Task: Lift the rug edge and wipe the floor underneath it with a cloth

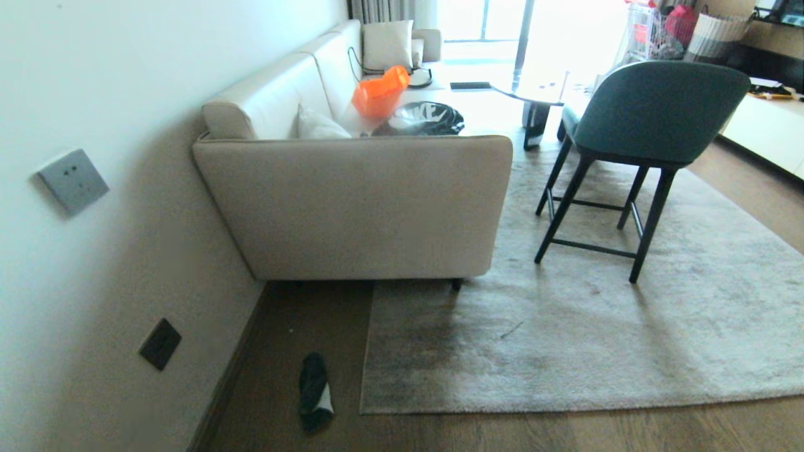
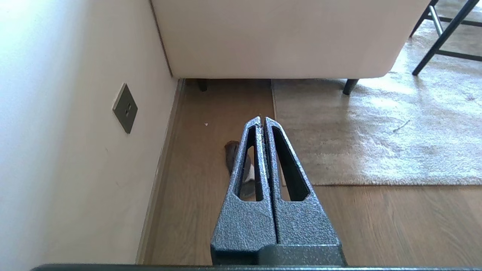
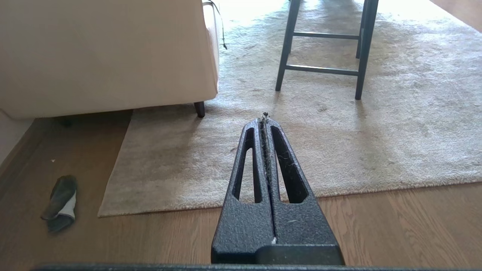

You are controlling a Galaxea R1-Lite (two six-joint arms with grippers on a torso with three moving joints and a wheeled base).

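The task looks finished, judging by how things lie: the rug edge (image 1: 367,351) lies flat on the floor (image 1: 276,351), its near corner (image 1: 363,411) down, and the cloth (image 1: 314,392) sits crumpled on the bare planks between the wall's skirting and that corner, just beside the rug's left border but not touching it. The left end effector (image 2: 262,119) hangs above the floor with its fingers pressed together and nothing between them, pointed toward the cloth and the rug's border; the right end effector (image 3: 265,118) is likewise pressed together and empty, hanging over the rug's front edge. Picking up the cloth, raising the border and wiping beneath all look done. The cloth reads dark with a pale patch, and in the left wrist view the end effector's own fingers cover much of it, so its folds cannot be made out. The rug's far end runs under the sofa (image 1: 352,207) and the green chair (image 1: 647,125), and its right side is cut off.
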